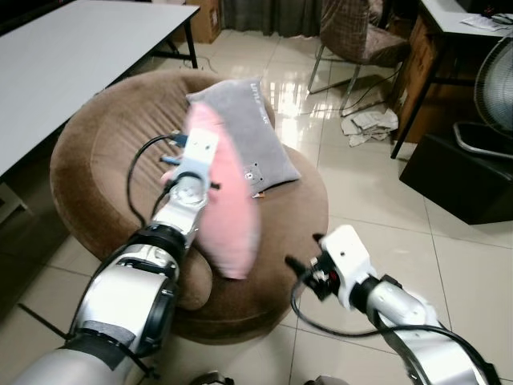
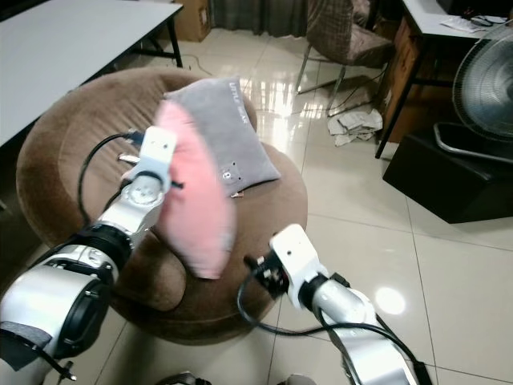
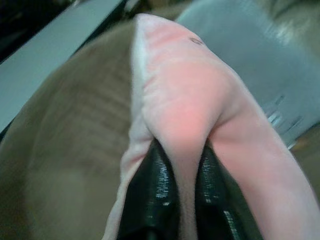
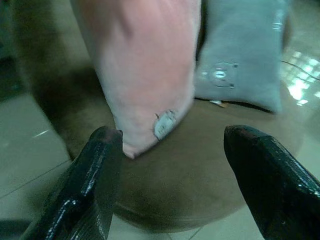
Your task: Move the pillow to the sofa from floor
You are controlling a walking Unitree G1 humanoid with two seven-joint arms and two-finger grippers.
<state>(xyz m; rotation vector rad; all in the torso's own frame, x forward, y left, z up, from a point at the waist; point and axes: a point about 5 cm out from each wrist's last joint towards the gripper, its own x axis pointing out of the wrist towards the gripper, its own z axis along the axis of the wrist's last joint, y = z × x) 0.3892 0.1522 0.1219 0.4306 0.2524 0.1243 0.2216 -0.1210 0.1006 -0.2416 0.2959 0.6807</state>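
A pink pillow (image 1: 228,202) hangs in the air over the round brown sofa (image 1: 104,152), pinched at its upper edge by my left gripper (image 3: 182,165), which is shut on it. Its lower corner dangles above the sofa's front part. A grey pillow (image 1: 244,136) lies on the sofa just behind it. My right gripper (image 4: 170,150) is open and empty, low at the sofa's front right edge, pointing at the pink pillow (image 4: 145,65).
A grey table (image 1: 72,56) stands at the left. A chair (image 1: 357,36), a crumpled cloth (image 1: 370,124) on the tiled floor, a dark desk (image 1: 449,48) and a fan (image 1: 493,88) stand at the back right.
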